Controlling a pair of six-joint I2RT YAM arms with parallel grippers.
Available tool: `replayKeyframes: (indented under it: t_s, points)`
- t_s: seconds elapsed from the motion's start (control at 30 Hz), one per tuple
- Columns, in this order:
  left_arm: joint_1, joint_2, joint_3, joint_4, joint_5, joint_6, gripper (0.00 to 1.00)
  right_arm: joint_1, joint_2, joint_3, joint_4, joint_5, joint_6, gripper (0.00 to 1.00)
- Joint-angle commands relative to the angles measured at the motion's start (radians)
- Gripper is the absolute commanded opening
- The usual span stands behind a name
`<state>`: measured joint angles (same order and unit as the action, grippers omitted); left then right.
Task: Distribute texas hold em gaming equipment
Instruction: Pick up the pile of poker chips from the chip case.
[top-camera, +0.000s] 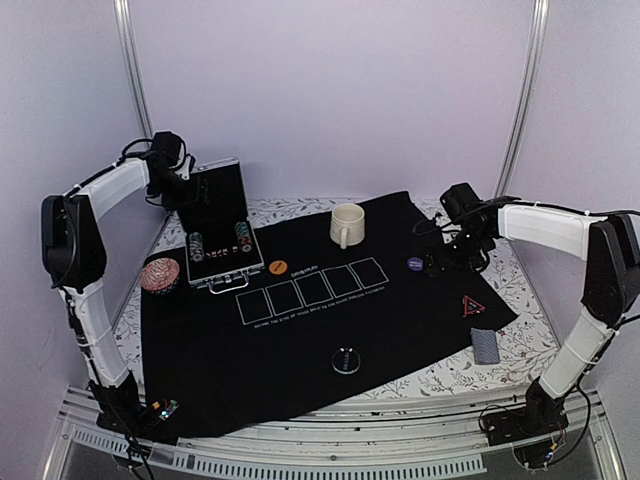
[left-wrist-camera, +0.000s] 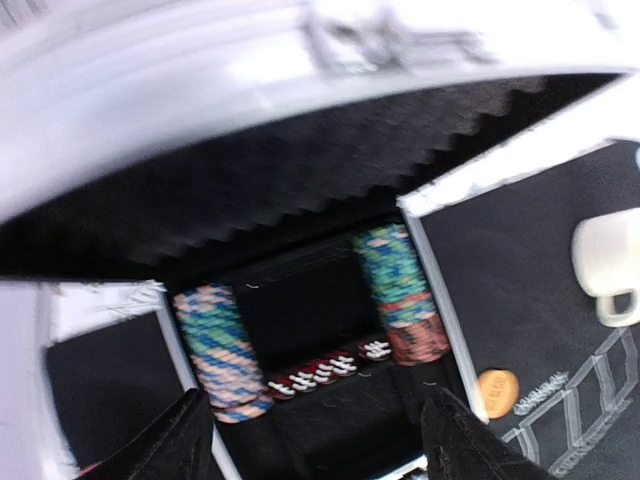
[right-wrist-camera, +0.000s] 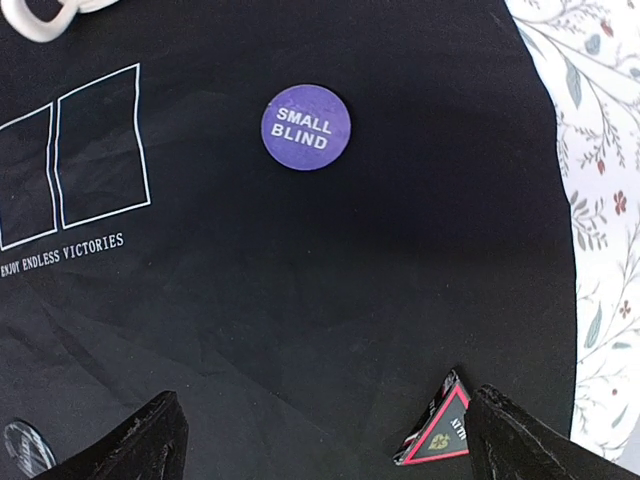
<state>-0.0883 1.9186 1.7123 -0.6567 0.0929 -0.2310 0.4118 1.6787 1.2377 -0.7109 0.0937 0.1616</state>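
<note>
An open silver case (top-camera: 222, 258) at the mat's back left holds two stacks of striped poker chips (left-wrist-camera: 222, 350) (left-wrist-camera: 400, 290) and a row of red dice (left-wrist-camera: 320, 372). My left gripper (left-wrist-camera: 315, 440) hovers open above the case, empty. An orange disc (top-camera: 279, 267) (left-wrist-camera: 497, 392) lies beside the case. My right gripper (right-wrist-camera: 325, 440) is open and empty above the mat, with the purple SMALL BLIND disc (right-wrist-camera: 306, 127) (top-camera: 415, 264) ahead of it and the red-edged triangle (right-wrist-camera: 438, 432) (top-camera: 473, 306) by its right finger. A grey-blue card deck (top-camera: 485, 345) and a dark disc (top-camera: 347, 359) lie near the front.
A cream mug (top-camera: 347, 224) stands at the back centre of the black mat (top-camera: 300, 380), which bears five printed card outlines (top-camera: 312, 289). A pink patterned round object (top-camera: 160, 274) sits at the mat's left edge. The floral tablecloth (top-camera: 520, 290) shows on the right.
</note>
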Motion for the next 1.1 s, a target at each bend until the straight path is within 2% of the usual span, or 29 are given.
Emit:
replayKeyframes:
  t_s: [0.0, 0.1, 0.17, 0.23, 0.4, 0.63, 0.87, 1.07]
  points:
    - [-0.028, 0.142, 0.203, -0.304, -0.182, 0.207, 0.75, 0.001, 0.018, 0.021, 0.043, -0.022, -0.102, 0.99]
    - [-0.088, 0.226, 0.305, -0.475, -0.318, 0.359, 0.78, 0.000, 0.044, 0.040, 0.040, -0.007, -0.129, 0.99]
    - [-0.118, 0.244, 0.246, -0.486, -0.436, 0.475, 0.79, 0.001, 0.060, 0.063, 0.035, -0.039, -0.134, 0.99]
    - [-0.117, 0.249, 0.186, -0.460, -0.489, 0.511, 0.79, 0.001, 0.064, 0.068, 0.037, -0.051, -0.138, 0.99]
    - [-0.105, 0.213, 0.182, -0.425, -0.436, 0.539, 0.65, 0.000, 0.041, 0.059, 0.046, -0.060, -0.142, 0.99]
    - [-0.103, 0.152, 0.024, -0.291, -0.440, 0.671, 0.65, 0.001, 0.029, 0.045, 0.047, -0.057, -0.142, 0.99]
    - [-0.067, 0.206, 0.038, -0.264, -0.417, 0.677, 0.63, 0.000, 0.024, 0.051, 0.046, -0.046, -0.147, 0.99]
    - [-0.064, 0.235, 0.032, -0.222, -0.416, 0.677, 0.54, 0.001, 0.036, 0.049, 0.041, -0.042, -0.149, 0.99]
